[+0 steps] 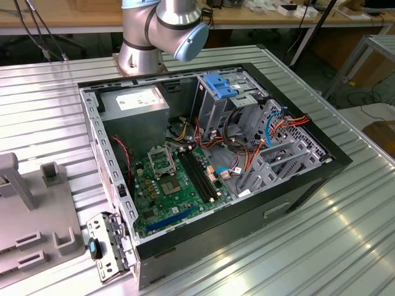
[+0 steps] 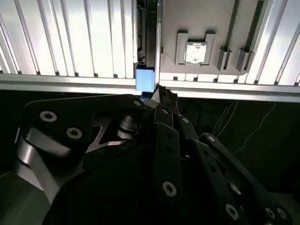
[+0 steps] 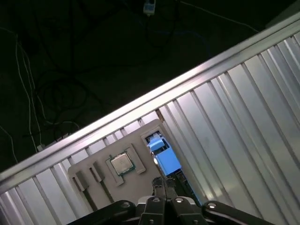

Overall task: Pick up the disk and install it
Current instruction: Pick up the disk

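Observation:
The disk stands on edge in a slot of a grey fixture plate [image 2: 197, 18], at the table's edge. In the second wrist view I see its bright blue carrier end [image 2: 144, 78] with a dark, thin body behind it. In the first wrist view the disk [image 3: 165, 158] shows as a blue block beside the plate. My gripper [image 3: 164, 182] hovers above it, black fingertips pressed together with nothing between them. In the second wrist view my gripper [image 2: 161, 93] sits right beside the blue end.
The open computer case [image 1: 92, 142] lies on the slatted metal table [image 1: 345, 234], with an upright drive cage [image 1: 216, 108] topped by a blue bracket [image 1: 219, 84]. The grey fixture [image 1: 37, 216] is at the exterior view's left. A processor chip [image 2: 196, 51] rests on it. The arm's base [image 1: 154, 31] stands behind the case.

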`<move>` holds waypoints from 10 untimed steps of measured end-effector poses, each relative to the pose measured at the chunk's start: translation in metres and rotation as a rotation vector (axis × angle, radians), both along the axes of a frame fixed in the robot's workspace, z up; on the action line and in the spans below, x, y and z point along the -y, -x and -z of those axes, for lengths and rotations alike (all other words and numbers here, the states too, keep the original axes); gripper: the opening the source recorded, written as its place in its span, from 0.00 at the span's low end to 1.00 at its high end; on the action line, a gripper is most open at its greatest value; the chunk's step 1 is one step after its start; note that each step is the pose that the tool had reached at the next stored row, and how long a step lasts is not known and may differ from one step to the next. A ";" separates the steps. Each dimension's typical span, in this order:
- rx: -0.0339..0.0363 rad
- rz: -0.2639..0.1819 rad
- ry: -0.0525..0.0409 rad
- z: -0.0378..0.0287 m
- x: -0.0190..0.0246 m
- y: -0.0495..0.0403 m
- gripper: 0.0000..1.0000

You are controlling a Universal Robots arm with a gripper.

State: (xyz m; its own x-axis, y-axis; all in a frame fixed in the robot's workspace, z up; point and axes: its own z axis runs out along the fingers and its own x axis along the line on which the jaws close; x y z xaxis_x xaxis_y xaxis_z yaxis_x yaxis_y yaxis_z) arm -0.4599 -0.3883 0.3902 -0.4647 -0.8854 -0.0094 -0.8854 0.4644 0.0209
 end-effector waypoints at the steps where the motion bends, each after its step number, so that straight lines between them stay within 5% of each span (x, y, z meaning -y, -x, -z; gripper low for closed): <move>1: 0.0000 -0.031 0.0000 0.0000 0.0000 0.0000 0.11; 10: 0.0000 -0.241 0.0002 0.0002 0.0000 0.0000 0.11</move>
State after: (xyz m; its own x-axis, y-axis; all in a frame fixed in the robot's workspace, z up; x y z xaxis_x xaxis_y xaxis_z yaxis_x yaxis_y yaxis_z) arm -0.4599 -0.3884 0.3900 -0.2397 -0.9708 -0.0093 -0.9707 0.2395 0.0209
